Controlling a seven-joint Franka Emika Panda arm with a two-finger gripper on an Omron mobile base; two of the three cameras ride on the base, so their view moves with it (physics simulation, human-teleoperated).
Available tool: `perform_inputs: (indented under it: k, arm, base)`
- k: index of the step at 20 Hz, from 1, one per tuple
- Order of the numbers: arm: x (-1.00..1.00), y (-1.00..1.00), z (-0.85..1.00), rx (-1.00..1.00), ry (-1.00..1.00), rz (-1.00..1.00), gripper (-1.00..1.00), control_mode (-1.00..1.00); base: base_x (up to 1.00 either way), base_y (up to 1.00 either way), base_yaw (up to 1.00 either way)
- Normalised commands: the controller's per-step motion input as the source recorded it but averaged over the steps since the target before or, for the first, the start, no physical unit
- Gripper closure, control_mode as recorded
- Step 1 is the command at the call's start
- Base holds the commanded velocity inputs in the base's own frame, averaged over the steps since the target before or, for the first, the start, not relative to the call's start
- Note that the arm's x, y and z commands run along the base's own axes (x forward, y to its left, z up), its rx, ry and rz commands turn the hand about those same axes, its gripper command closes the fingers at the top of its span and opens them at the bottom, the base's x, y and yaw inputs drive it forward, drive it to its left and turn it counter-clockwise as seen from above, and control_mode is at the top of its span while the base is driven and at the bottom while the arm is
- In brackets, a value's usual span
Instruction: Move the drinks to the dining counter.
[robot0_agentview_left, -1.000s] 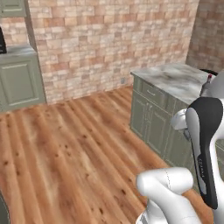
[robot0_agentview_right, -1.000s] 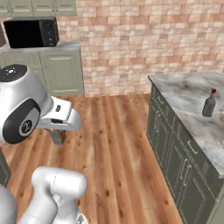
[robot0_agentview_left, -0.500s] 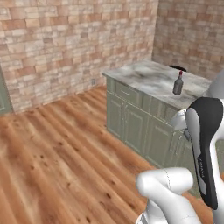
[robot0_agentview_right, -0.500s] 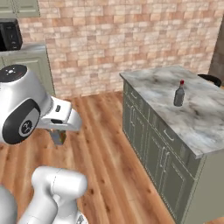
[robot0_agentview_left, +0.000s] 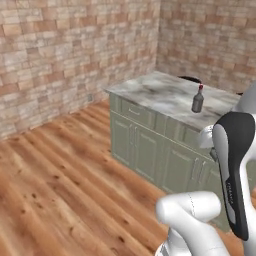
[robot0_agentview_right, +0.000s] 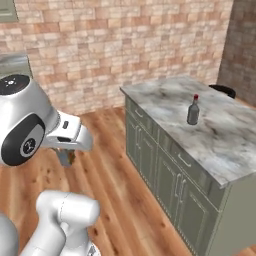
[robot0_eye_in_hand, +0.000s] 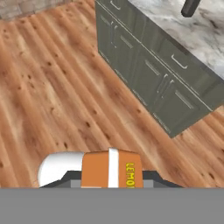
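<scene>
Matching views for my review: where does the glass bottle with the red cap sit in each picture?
Left base view: bottle right of centre, upright on the marble island.
Right base view: bottle upper right, on the island.
Hand view: its base at the top edge.
Shared landmark: the island's green fronts.

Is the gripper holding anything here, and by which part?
Yes: the gripper is shut on the orange can, clamped by its sides. The exact contact is cut off at the bottom of the hand view.

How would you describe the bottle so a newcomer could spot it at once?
Find the sage green island with the veined marble top by the brick wall. On that top stands a slender grey-brown bottle, upright. Its red cap sets it apart from the orange can in the tool.
</scene>
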Motion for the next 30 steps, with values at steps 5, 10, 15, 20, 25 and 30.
perform_inputs:
  k: [5,10,15,20,25,30]
  arm:
    - [0.0,0.0,0.0,0.0,0.0,0.0,1.0,1.0]
    - [0.0,0.0,0.0,0.0,0.0,0.0,1.0,1.0]
    - [0.0,0.0,0.0,0.0,0.0,0.0,1.0,1.0]
    - [0.0,0.0,0.0,0.0,0.0,0.0,1.0,1.0]
    - [0.0,0.0,0.0,0.0,0.0,0.0,1.0,1.0]
    - [0.0,0.0,0.0,0.0,0.0,0.0,1.0,1.0]
  base:
    - [0.64,0.0,-0.2]
    - [0.43,0.0,-0.2]
    - [0.25,0.0,-0.27]
    - [0.26,0.0,-0.33]
    - [0.49,0.0,-0.31]
    - [0.63,0.0,-0.27]
